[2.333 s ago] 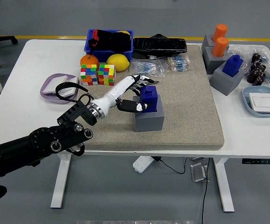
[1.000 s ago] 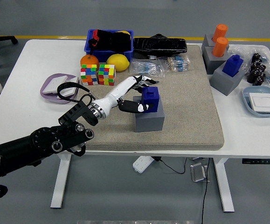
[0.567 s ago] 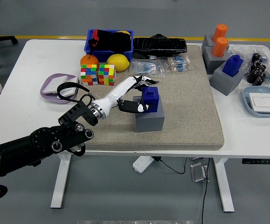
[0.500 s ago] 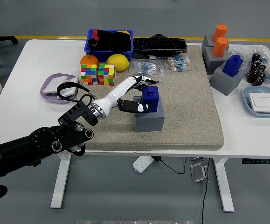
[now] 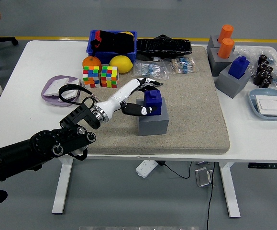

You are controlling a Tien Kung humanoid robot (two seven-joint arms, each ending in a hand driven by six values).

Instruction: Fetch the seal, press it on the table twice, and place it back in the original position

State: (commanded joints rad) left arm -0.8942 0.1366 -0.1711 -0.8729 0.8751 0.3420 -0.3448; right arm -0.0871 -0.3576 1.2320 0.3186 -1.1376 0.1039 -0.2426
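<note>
I am looking from one head camera, set high behind my left hand (image 5: 140, 98) and facing forward and down. It is taking in the whole white table (image 5: 38, 62) from a middling distance, my arm entering from the lower left.

Left hand (image 5: 139, 98) hides seal (image 5: 152, 101) left side; grip contact unclear.

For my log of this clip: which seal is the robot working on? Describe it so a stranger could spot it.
On the beige mat in the table's middle stands a grey block. The blue seal sits on top of it, with the left hand closed around it. The other blue seal stands untouched at the mat's right edge.
</note>
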